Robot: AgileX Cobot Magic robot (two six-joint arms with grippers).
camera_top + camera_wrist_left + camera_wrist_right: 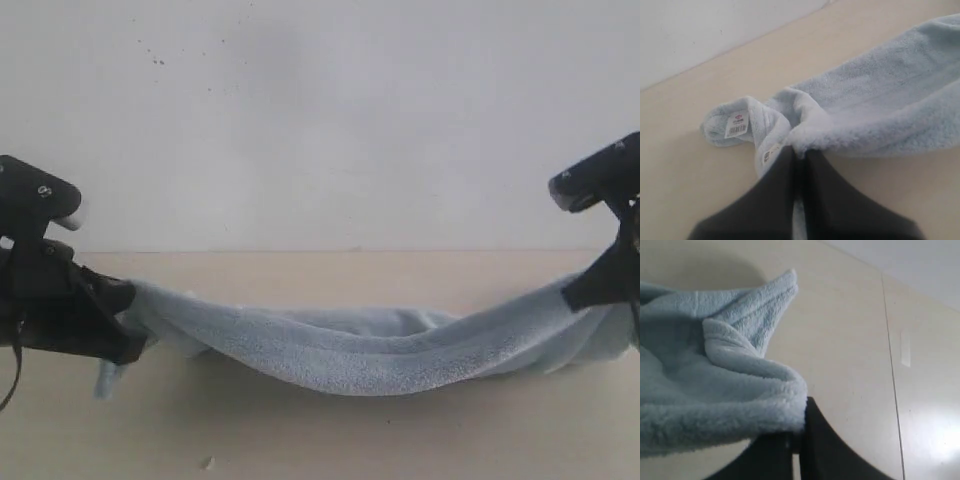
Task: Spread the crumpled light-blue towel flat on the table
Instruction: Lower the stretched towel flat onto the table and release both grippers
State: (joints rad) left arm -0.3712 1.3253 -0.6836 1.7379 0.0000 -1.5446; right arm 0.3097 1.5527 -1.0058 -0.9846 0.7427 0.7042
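Exterior view: left claw (132, 342) pinches towel (350, 355) end.

The towel (360, 350) stretches above the table (300, 445) between the left tool (799, 157) and right tool (798, 437).

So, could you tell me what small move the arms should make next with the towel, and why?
Probably draw the left end effector and right end effector slightly further apart: each is shut on an end of the towel, which sags between them above the table.
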